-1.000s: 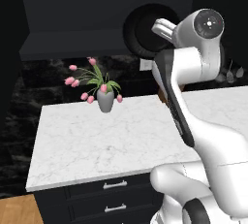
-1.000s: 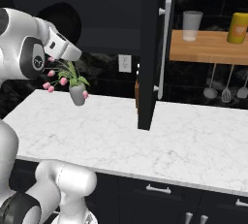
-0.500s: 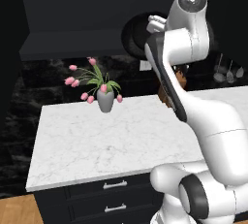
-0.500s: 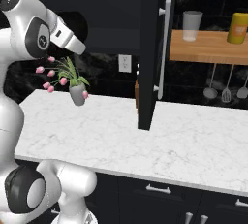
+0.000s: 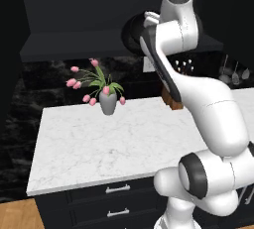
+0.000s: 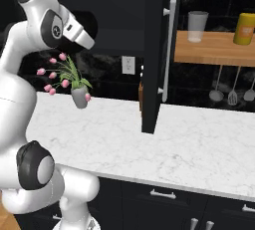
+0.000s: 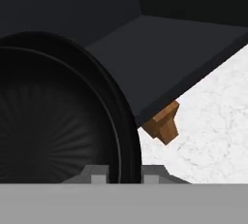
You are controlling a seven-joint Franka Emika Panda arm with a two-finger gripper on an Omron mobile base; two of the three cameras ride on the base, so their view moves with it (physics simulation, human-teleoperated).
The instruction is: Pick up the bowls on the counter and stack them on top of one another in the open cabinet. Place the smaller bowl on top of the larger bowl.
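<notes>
Cabinet: the open black wall cabinet (image 5: pixel 89 15) fills the top of the left base view, its dark recess above a flat shelf floor (image 7: pixel 160 58) that runs from 9 o'clock to 3 o'clock. Its door (image 6: pixel 158 55) stands out edge-on at the centre of the right base view, a silver handle down its side.
Counter: the white marble slab (image 5: pixel 114 143) with faint grey veins spreads below the cabinet, over dark drawers (image 5: pixel 119 200) with silver handles.
Arm: the white arm rises at 5 o'clock in the left base view and reaches up to the cabinet's shelf edge.
Bowl: a glossy black bowl (image 5: pixel 133 33) is held up at the front of the cabinet, at 12 o'clock from the marble. In the hand view it (image 7: pixel 53 116) sits tilted on edge at 8 o'clock, its ribbed inside facing the camera. Which of the two bowls it is cannot be told.
Gripper: the gripper (image 7: pixel 122 174) is clamped on the bowl's rim, one finger on each side of the wall.
Vase: a grey vase of pink tulips (image 5: pixel 105 99) stands on the marble at 10 o'clock, well apart from the arm.
Block: a small brown wooden block (image 7: pixel 163 122) shows just under the shelf's edge.
</notes>
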